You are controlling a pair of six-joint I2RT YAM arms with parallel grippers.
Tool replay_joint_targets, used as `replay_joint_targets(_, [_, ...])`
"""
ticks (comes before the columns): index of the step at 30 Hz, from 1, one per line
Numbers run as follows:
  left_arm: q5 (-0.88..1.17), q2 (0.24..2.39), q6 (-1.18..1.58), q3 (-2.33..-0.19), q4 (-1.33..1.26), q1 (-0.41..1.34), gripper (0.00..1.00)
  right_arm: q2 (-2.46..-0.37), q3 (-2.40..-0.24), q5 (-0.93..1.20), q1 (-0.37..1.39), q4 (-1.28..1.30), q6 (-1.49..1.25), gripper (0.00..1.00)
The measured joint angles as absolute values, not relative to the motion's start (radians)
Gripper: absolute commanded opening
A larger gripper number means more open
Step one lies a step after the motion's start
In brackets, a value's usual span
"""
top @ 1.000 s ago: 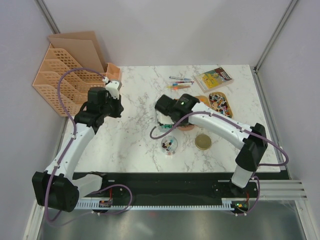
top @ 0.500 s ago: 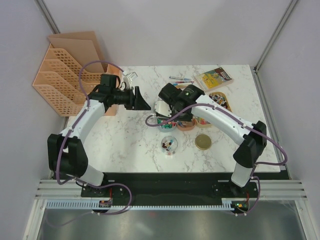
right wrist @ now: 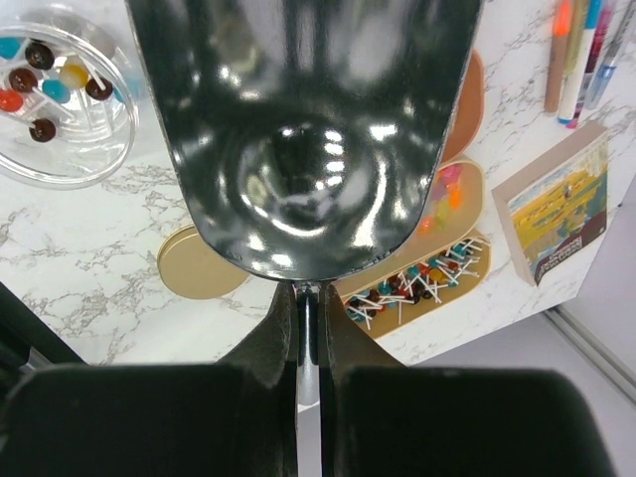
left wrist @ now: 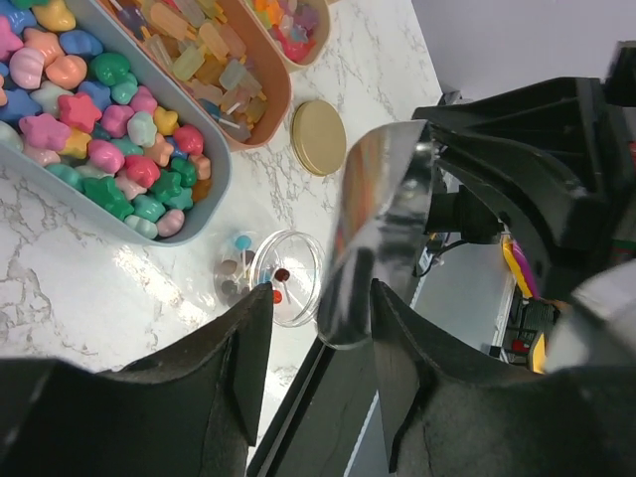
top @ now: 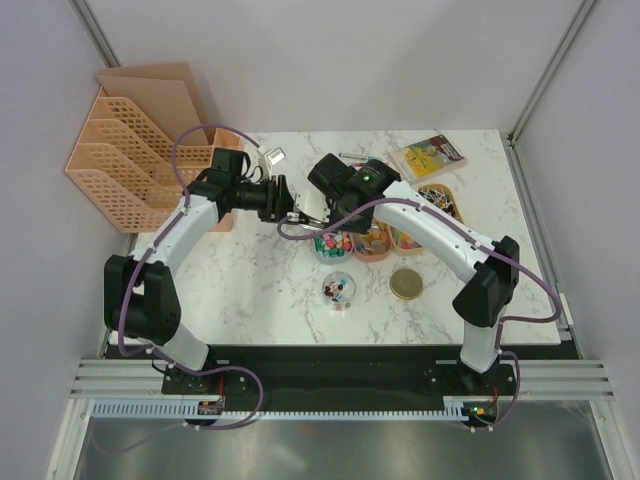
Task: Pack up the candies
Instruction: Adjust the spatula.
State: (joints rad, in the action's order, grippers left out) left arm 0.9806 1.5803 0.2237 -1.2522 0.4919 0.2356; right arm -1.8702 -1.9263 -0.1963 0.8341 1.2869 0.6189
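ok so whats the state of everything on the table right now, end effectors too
scoop: held by its handle, bowl empty
right end effector: shut on the scoop
left end effector: open, gripping nothing
jar: open, a few lollipops inside
gold lid: off the jar, lying flat
grey tray: heaped with candies
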Motion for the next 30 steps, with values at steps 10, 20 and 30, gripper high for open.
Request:
replay_joint_targets(10, [1.006, 1.662, 0.239, -1.311, 0.492, 0.248, 0.5, -1.804, -1.967, -0.154, 0.834, 1.292, 0.62, 0.0])
replay_joint_targets(20, [1.03, 1.696, 0.247, -1.343, 0.484, 0.28, 0.51, -1.695, -1.975, -0.085, 0.836, 1.264, 0.601, 0.0])
replay_joint_targets(30, [0.863, 1.688, 0.21, -1.393, 0.489, 0.276, 0.5, -1.622, -1.881, -0.081, 0.704, 1.237, 0.527, 0.0])
